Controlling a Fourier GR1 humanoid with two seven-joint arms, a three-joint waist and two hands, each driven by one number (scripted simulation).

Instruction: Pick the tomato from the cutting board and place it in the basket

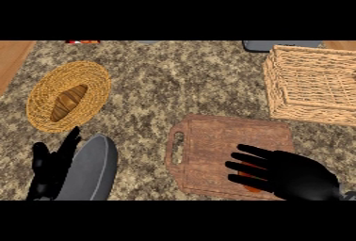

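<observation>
One right hand apparently covers the tomato; wicker basket beyond.

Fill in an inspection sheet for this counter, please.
Surface: speckled stone counter.
Job's things: cutting board; tomato on it, mostly hidden under the right hand; square wicker basket beyond the board.
Clutter: round woven basket holding a loaf; dark object and red object at far edge.
Hands: right hand open over tomato; left hand open, resting lower left.
Cables: nothing seen.
Surroundings: wooden strip at left.
</observation>
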